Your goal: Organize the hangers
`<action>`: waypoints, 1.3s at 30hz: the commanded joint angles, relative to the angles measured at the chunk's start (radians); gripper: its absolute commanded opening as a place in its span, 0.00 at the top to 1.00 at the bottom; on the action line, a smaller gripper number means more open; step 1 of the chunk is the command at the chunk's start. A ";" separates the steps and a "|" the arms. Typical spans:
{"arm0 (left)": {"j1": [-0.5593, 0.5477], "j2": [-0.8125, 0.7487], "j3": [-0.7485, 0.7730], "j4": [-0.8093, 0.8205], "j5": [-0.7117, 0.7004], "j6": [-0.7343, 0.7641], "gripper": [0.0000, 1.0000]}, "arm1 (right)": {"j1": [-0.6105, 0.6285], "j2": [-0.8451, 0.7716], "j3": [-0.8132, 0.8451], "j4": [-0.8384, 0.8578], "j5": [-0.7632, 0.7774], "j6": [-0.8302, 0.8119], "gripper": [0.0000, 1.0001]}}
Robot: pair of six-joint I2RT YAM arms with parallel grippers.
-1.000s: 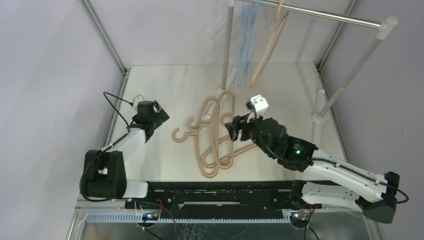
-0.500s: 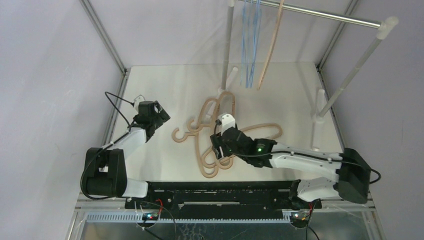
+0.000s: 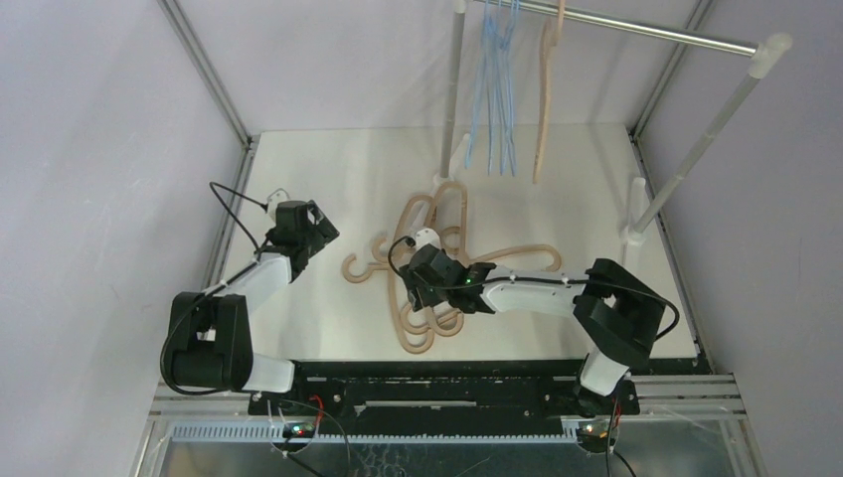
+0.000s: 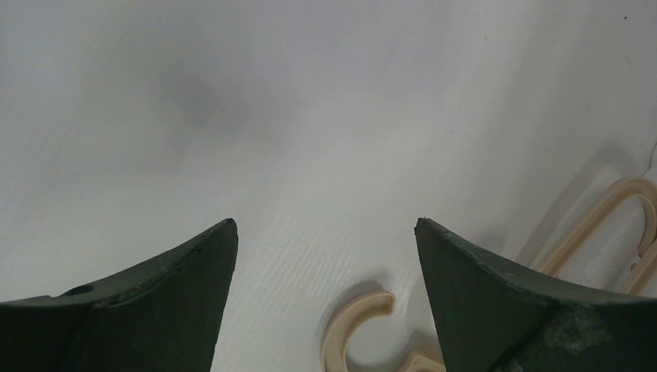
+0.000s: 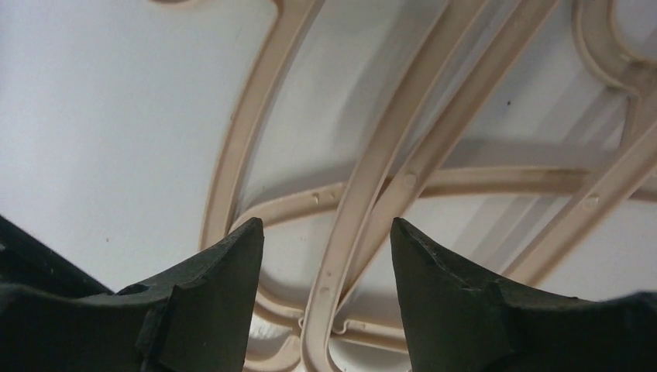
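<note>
The right jaws stand partly open low over the heap of tan hangers (image 3: 429,260) at the middle of the desk (image 3: 328,169). In the right wrist view two tan bars run up side by side between the two fingers (image 5: 225,279), with a gap at each side, so nothing is gripped. The left jaws are open too, and wider, with a tan hook on the white desk showing between them. They sit at 9 o'clock from the heap, just beside the tan hook (image 4: 352,329) that lies at 5 o'clock in the left wrist view, and they do not touch it. At 12 o'clock from the heap a silver rail (image 3: 646,32) crosses on white posts (image 3: 455,89). On it hang thin light-blue hangers (image 3: 495,89) and, at their 3 o'clock, one tan hanger (image 3: 543,99). The desk is plain white, closed in by pale grey-lilac walls (image 3: 99,149) with metal frame bars in the corners.
</note>
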 commanded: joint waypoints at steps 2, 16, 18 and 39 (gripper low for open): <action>-0.005 0.017 0.008 0.047 0.013 0.011 0.11 | 0.001 0.037 0.083 0.038 0.048 0.001 0.32; -0.006 0.026 0.004 0.057 0.023 0.012 0.11 | -0.004 0.140 0.085 0.040 0.149 0.030 0.45; -0.006 0.025 0.003 0.057 0.023 0.012 0.11 | -0.003 0.142 0.085 0.034 0.160 0.034 0.54; -0.006 0.004 -0.003 0.053 0.014 0.015 0.11 | 0.054 -0.416 -0.031 -0.172 0.153 0.029 0.90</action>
